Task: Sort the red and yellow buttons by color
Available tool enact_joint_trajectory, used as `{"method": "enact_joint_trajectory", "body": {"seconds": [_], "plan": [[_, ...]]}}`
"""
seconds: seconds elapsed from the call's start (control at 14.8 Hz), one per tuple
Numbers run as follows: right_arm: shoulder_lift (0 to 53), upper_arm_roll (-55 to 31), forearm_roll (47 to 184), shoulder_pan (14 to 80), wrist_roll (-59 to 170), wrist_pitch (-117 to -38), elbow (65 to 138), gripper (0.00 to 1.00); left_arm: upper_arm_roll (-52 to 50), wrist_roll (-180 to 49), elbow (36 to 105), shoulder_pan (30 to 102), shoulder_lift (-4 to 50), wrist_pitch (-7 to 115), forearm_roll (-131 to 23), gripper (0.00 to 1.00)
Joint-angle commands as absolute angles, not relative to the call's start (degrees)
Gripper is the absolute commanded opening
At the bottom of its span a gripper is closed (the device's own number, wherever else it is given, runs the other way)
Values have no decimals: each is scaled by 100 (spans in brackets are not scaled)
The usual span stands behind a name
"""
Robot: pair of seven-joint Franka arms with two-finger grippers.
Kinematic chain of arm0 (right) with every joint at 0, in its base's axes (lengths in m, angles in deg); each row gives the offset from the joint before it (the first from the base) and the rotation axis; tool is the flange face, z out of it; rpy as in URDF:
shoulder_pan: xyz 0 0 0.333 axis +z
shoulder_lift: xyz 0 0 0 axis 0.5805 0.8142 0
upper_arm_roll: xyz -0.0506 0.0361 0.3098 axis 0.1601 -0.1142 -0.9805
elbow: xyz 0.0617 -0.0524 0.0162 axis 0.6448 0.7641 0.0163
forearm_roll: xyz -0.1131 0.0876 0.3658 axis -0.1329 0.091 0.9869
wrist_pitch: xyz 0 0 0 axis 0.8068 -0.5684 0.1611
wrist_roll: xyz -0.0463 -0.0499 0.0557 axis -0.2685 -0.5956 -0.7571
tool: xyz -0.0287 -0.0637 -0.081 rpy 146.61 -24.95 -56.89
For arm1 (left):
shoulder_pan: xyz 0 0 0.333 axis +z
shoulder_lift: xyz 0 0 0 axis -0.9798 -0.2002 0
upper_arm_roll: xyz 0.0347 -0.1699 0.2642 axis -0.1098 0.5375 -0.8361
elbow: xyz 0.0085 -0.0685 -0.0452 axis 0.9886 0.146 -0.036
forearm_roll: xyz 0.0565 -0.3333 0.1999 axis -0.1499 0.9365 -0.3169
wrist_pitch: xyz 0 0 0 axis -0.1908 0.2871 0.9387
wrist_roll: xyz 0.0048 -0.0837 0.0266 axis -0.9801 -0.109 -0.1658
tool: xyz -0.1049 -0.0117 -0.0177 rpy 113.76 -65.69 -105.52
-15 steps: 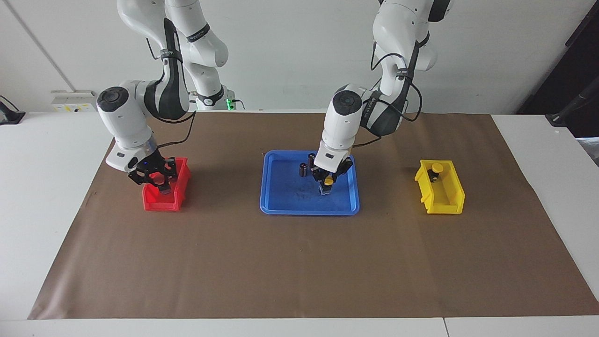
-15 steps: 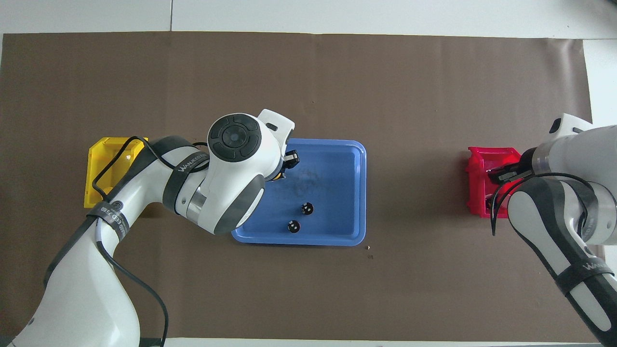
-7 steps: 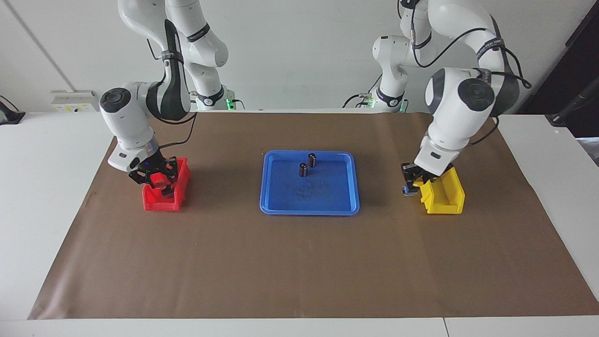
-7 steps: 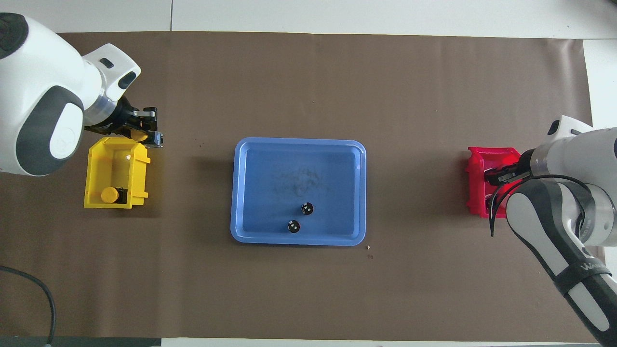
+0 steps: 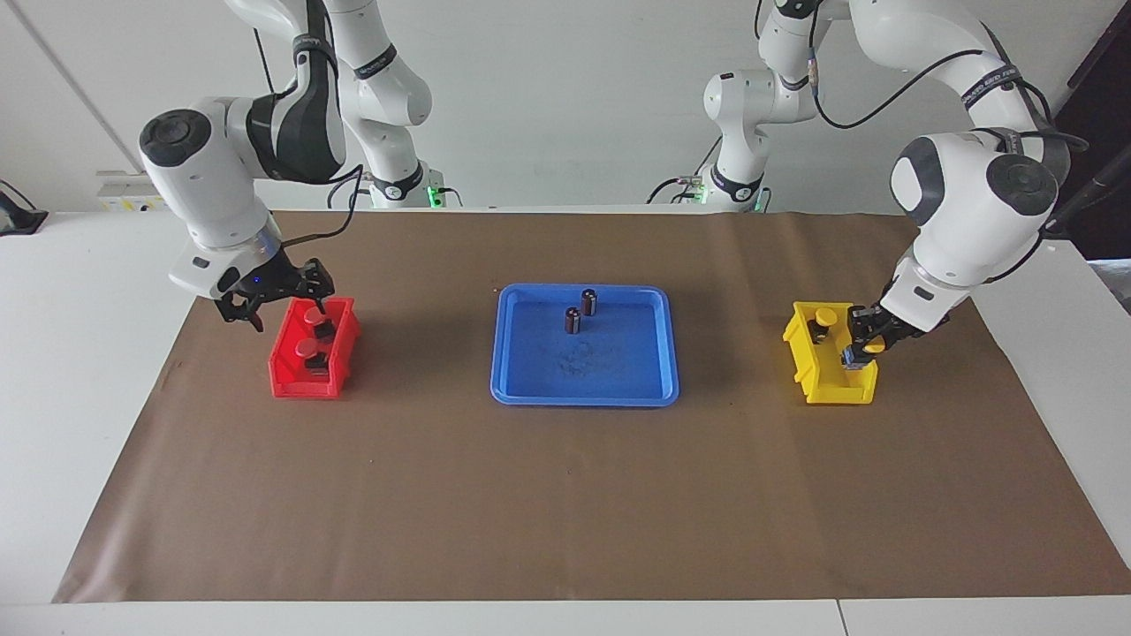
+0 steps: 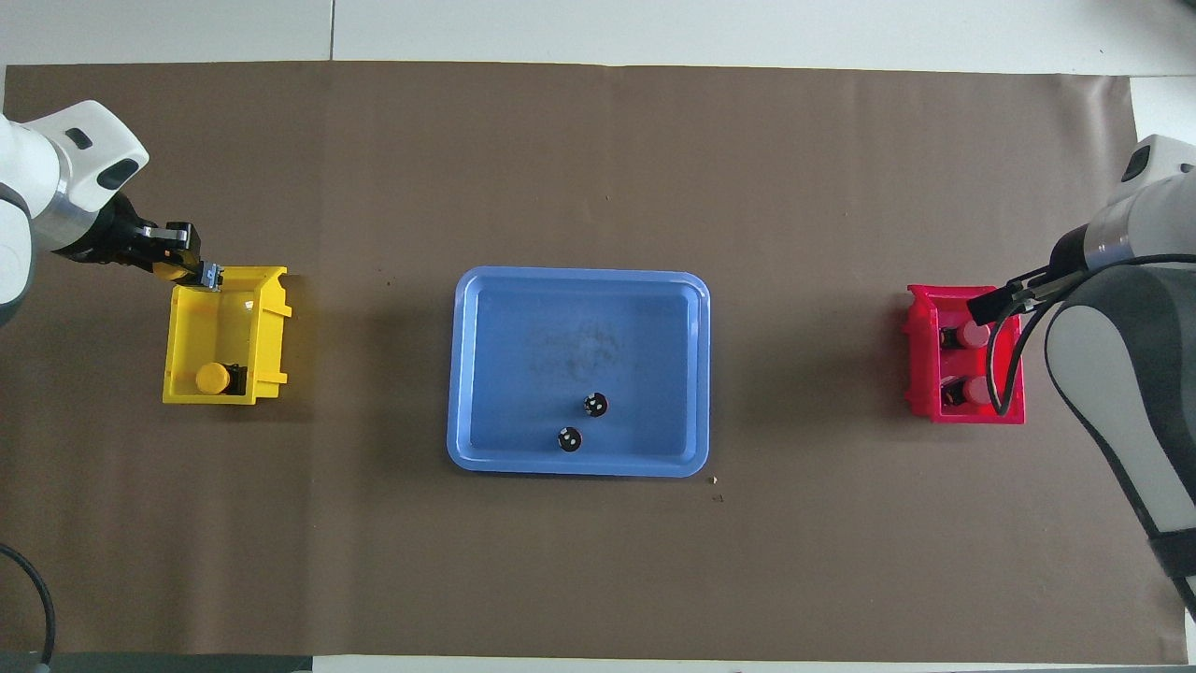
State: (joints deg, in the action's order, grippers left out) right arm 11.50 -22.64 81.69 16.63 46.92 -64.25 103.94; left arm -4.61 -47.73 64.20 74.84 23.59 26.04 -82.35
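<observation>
- Since the earlier frame, the left gripper [image 5: 861, 351] has left the blue rectangular plastic tray [image 5: 521, 389] and now sits over the yellow plastic bin [image 5: 831, 389], at the bin's end farther from the robots; the right gripper [image 5: 276, 299] has lifted out of the red plastic bin [image 5: 292, 382] and now hangs over that bin's rim at the end farther from the robots.
- Left gripper state: fingers pinched on a yellow-capped push-button [image 5: 872, 348] with a black base.
- Right gripper state: fingers spread, holding nothing.
- Second yellow-capped push-button [image 5: 824, 318]: resting inside the yellow bin, at the end nearer the robots.
- Two red-capped push-buttons on black bases [image 5: 315, 314] [image 5: 311, 351]: both inside the red bin, one nearer the robots than the other.
- Two dark brown capless cylinders [image 5: 588, 302] [image 5: 573, 320]: upright in the blue tray, in the part nearer the robots, just beside each other.
- Layout: tray at mid-table; red bin toward the right arm's end; yellow bin toward the left arm's end.
- Surface: a brown paper sheet [image 5: 565, 512] covers most of the white tabletop [image 5: 79, 291]; white margins show at both ends, and a seam runs across the tabletop's edge farthest from the robots.
- Room: a plain white wall [image 5: 548, 97] stands at the robots' end of the tabletop; a green indicator light [image 5: 432, 193] glows at the right arm's base.
</observation>
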Motion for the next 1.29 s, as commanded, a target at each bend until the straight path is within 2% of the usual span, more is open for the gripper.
{"method": "enact_joint_trajectory", "body": {"seconds": [0.0,0.27,0.47,0.54,0.61,0.68,0.74,0.81,0.95,1.22], "plan": [[1161,-2340,8281,1606,5122,-5457,9498,99,-394,-4566,7462,7643,2905,3378,-8400,1],[1213,-2235,8660,1466,5544,-4805,8688,100,-385,-4548,7965,7705,2958,3888,-8400,1],[1292,-2217,8581,1500,5553,-4733,8634,100,-385,-4557,8316,7696,2923,4328,-8400,1],[1292,-2069,8467,1858,5588,-4681,8625,100,-385,-4557,8456,7696,2932,4486,-8400,2],[1231,-1467,8414,2470,5745,-4655,8625,100,-385,-4548,8536,7705,2941,4592,-8400,3],[1187,-869,8413,2999,5781,-4654,8573,100,-385,-4548,8545,7705,2932,4636,-8400,12],[1161,-472,8413,3413,5791,-4654,8607,100,-367,-4557,8545,7705,2923,4654,-8400,25],[1082,-363,8413,3539,5808,-4654,8677,100,-367,-4574,8545,7696,2914,4654,-8400,41],[906,-310,8404,3619,5826,-4593,8896,100,-367,-4566,8519,7696,2906,4637,-8400,59],[879,-309,8369,3576,5835,-4680,8959,100,-367,-4557,7950,7670,2862,4024,-8391,66]]}}
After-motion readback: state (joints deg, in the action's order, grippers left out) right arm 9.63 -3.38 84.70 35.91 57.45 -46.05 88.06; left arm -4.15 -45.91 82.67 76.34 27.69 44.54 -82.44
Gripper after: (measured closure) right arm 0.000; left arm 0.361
